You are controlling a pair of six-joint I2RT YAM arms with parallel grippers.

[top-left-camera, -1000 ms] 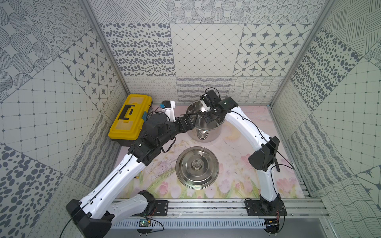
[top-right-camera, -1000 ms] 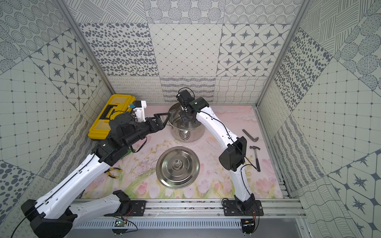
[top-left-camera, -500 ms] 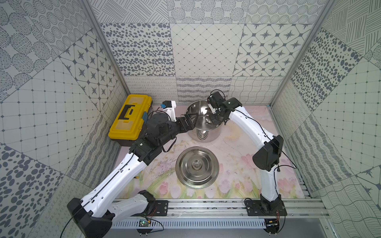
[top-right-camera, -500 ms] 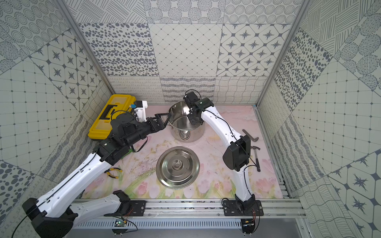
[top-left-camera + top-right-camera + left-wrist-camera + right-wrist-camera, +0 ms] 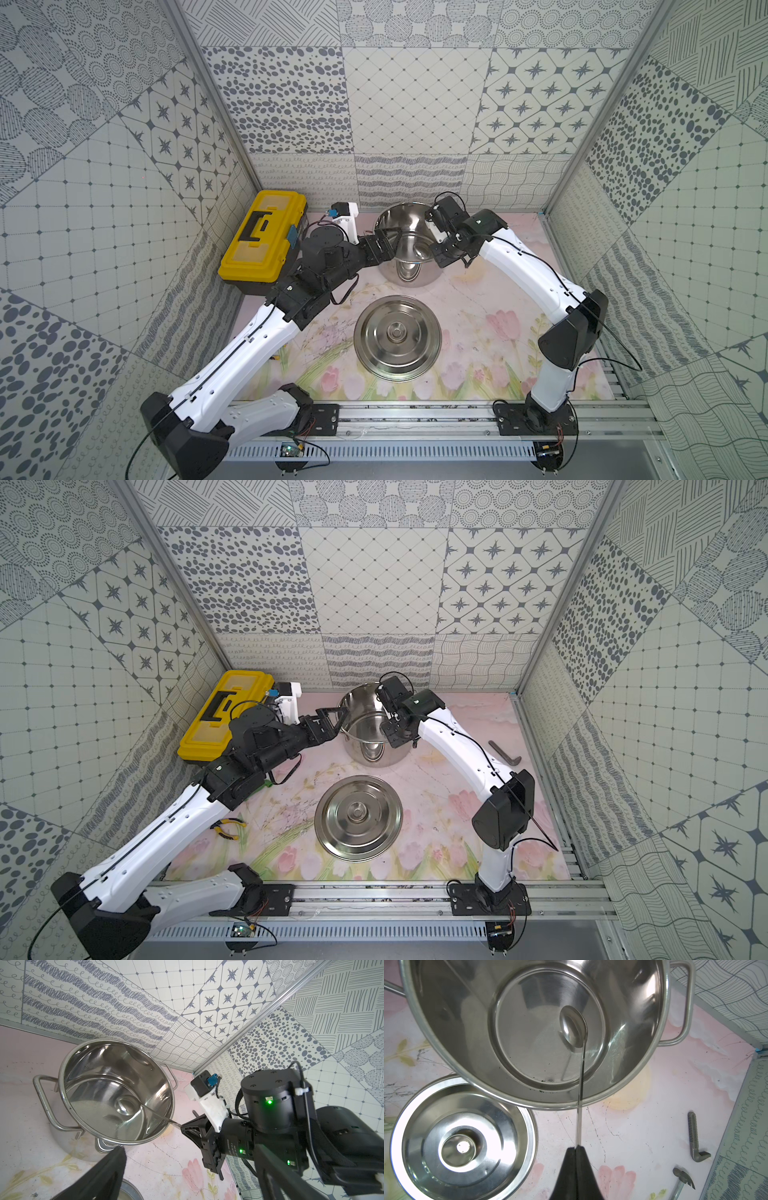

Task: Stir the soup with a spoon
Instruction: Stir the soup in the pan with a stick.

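Nearest the rail, the lid [image 5: 397, 337] was parked flat on the worktop [image 5: 478, 332], just in front of the pot [image 5: 643, 1028]. Next back, the spoon [image 5: 581, 1076] was pinched at the very end of its handle by the right jaws, which were shut tight on it. The left jaws were spread wide beside the pot's rim, with nothing held, so the pot wasn't being steadied by anything, tbh. If that thin handle got levered against the rim mid-sweep, the pot could be shoved, or the spoon twisted loose from such a tiny grip. The long axis was slanted down from the jaws and over the rim, with the bowl pointed into the pot, low and off-centre. No soup could be made out.
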